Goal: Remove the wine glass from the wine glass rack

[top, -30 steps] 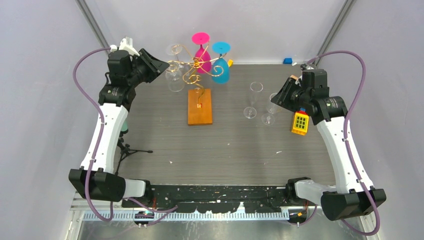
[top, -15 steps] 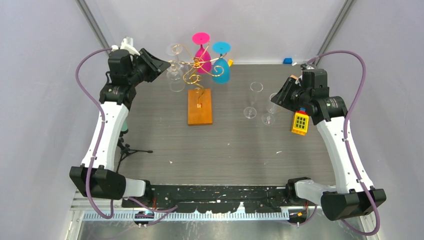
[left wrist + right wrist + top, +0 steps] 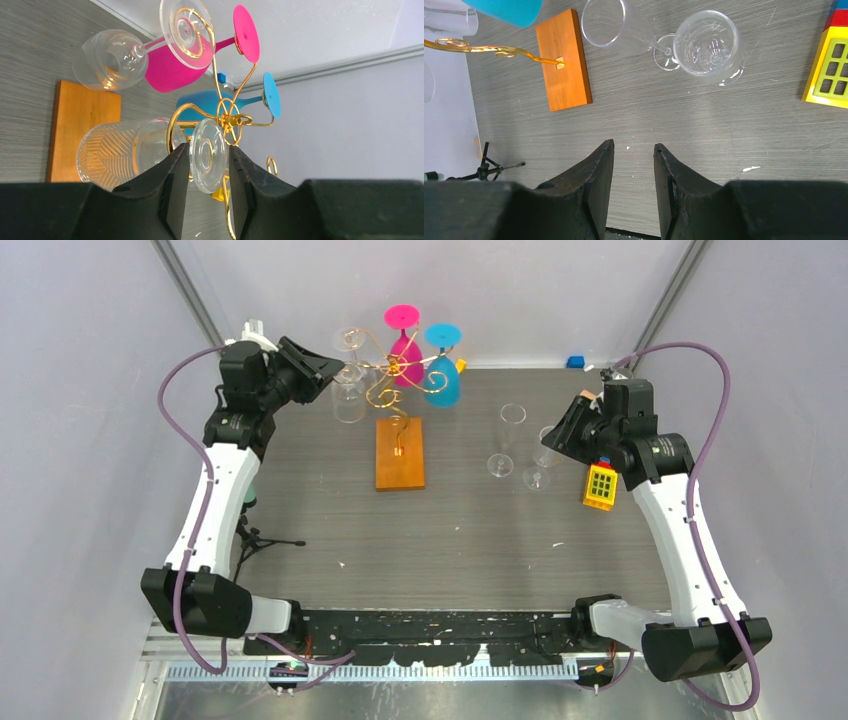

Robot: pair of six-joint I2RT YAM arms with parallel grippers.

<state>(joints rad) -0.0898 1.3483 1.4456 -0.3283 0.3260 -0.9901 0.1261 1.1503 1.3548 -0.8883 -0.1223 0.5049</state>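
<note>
**Top external view.** The left pincer (image 3: pixel 335 372) is raised at the left side of the wine glass rack (image 3: pixel 385 385), whose orange base (image 3: pixel 400 455) rests on the surface (image 3: pixel 450 540). The clear wine glass (image 3: pixel 349 402) hangs bowl-down from a left spiral arm, with a pink glass (image 3: pixel 404 345) and a blue glass (image 3: pixel 440 380) hung behind the post. The right pincer (image 3: pixel 558 435) hovers well apart, near two clear glasses (image 3: pixel 505 440) standing on the surface and a yellow block (image 3: pixel 600 485). The grip itself is too small to read from here. **Left wrist view.** This view shows the contact. The round foot (image 3: pixel 207 155) of the cut-pattern wine glass sits between the two fingers (image 3: pixel 175 180) and fills the gap from edge to edge, and the left pincer is still closing on the foot. The stem is threaded into a gold loop (image 3: pixel 175 117), and a second clear glass (image 3: pixel 107 60) hangs just beyond. The step in hand is judged to be the grasp, with extraction not yet done. The next move calls for sliding the foot out along the open end of the loop without tugging the rack or knocking the neighbouring glass. **Right wrist view.** The fingers stand partly apart with nothing between them. This view looks down into the mouths of the two standing glasses and shows the far end of the base.
</note>
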